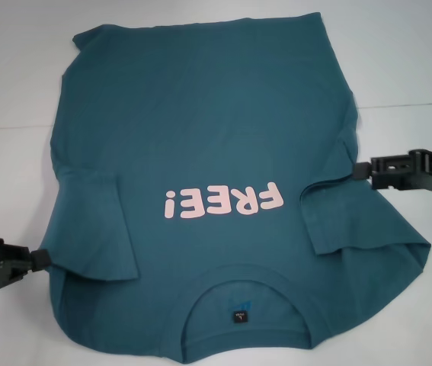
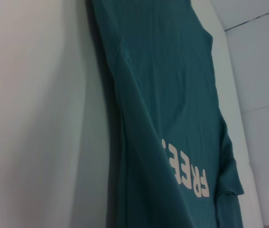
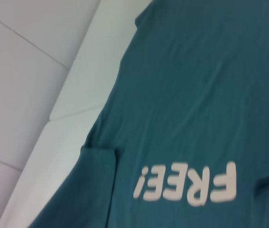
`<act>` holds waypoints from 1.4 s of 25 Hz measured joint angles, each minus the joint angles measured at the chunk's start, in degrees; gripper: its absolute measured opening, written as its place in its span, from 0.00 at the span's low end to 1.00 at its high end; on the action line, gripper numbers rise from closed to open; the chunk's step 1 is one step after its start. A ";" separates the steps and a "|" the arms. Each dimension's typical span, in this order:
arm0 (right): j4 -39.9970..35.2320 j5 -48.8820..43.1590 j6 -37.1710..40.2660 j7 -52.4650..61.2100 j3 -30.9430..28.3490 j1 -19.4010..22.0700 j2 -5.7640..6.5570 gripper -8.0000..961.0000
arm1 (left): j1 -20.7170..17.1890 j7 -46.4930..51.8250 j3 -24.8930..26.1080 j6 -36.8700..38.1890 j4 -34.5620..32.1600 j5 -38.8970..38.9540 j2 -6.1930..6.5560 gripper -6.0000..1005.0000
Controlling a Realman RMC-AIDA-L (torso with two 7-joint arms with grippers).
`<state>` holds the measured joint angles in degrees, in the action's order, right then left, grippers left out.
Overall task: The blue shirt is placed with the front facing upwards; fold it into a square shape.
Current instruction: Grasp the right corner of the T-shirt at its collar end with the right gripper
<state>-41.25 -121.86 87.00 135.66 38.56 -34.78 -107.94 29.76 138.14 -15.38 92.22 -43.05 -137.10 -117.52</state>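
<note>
The blue shirt (image 1: 200, 137) lies flat on the white table, front up. Its pink "FREE!" lettering (image 1: 223, 204) reads upside down and its collar (image 1: 242, 293) with a dark label (image 1: 240, 314) is nearest me. Both short sleeves are folded inward over the chest. My left gripper (image 1: 42, 259) is at the shirt's left edge by the folded sleeve, shut on the fabric. My right gripper (image 1: 356, 172) is at the right edge, shut on cloth, with creases running from it. The left wrist view shows the shirt (image 2: 172, 95) lengthwise; the right wrist view shows the shirt (image 3: 196, 95) and its lettering (image 3: 186, 186).
The white table (image 1: 17, 91) shows bare on both sides of the shirt and beyond its hem. A seam line crosses the surface at far left (image 1: 2, 126). Pale floor tiles (image 3: 15, 71) lie past the table's edge.
</note>
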 joint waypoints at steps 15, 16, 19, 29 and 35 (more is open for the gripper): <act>-0.41 -12.54 6.22 6.13 -0.88 4.46 6.46 0.76 | 0.50 0.21 -0.35 -2.42 0.22 0.26 -0.09 0.01; -0.41 -13.36 5.41 6.14 -1.00 4.50 6.37 0.76 | 0.54 0.24 -0.37 -2.50 0.23 0.26 -0.12 0.01; -0.41 -15.25 2.93 5.79 -1.42 4.52 5.80 0.76 | 0.63 0.27 -0.39 -2.58 0.25 0.26 -0.15 0.01; -0.25 -16.32 -3.32 5.01 -0.97 3.40 3.80 0.76 | 0.65 0.30 -0.45 -3.08 0.26 0.26 -0.26 0.01; -0.13 -20.02 -6.07 5.38 -0.94 2.04 2.08 0.76 | 0.72 0.04 -0.14 -3.67 1.58 0.26 -0.01 0.01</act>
<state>-41.38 -141.88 80.94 141.04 37.62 -32.74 -105.86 30.48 138.18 -15.51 88.55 -41.47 -136.84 -117.53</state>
